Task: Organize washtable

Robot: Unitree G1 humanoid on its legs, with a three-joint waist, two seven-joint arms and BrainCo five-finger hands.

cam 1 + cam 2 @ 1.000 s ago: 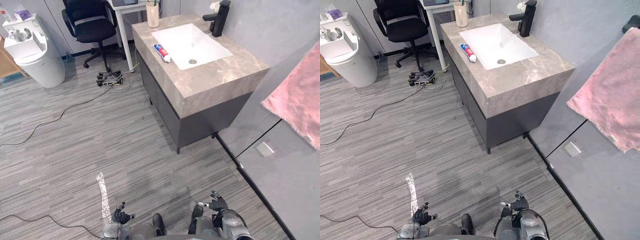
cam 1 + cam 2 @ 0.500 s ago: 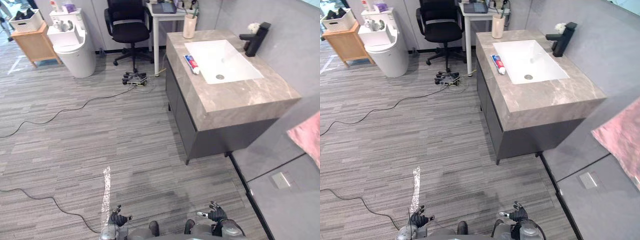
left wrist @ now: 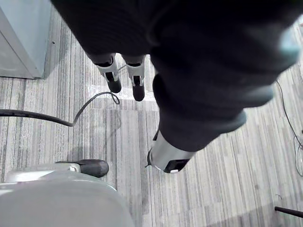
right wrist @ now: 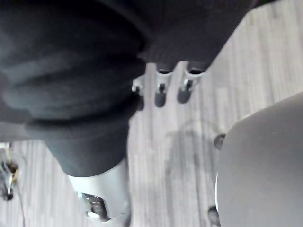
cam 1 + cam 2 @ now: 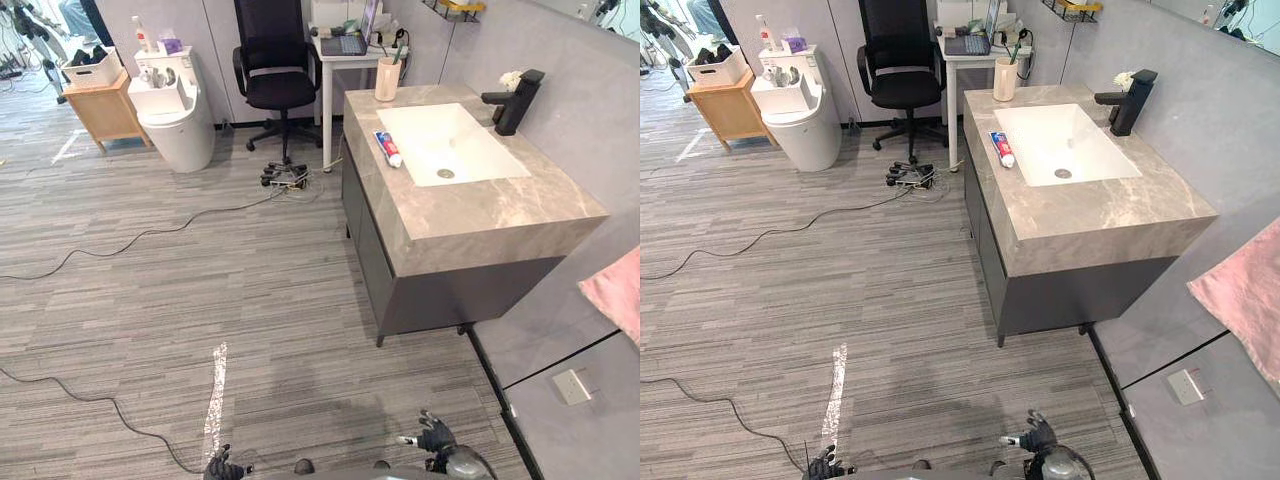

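Both hands hang low at the robot's sides over the grey striped floor (image 5: 250,300). The left hand (image 5: 222,466) has its fingers (image 3: 112,75) loose and straight with nothing in them. The right hand (image 5: 433,437) is likewise relaxed and empty, its fingers (image 4: 160,92) pointing down.

Well ahead stands the grey-brown marble worktop (image 5: 500,210) on its dark cabinet, out of either hand's reach. On it, a red, white and blue toothpaste tube (image 5: 387,148) lies flat just beside the near-left edge of the white rectangular basin (image 5: 455,150). A beige cup (image 5: 388,79) holding a toothbrush stands at the far corner, and a black tap (image 5: 518,100) sits behind the basin.

As I judge it, the tidying has not begun. The robot must first approach, then the tube probably belongs in or beside the cup.
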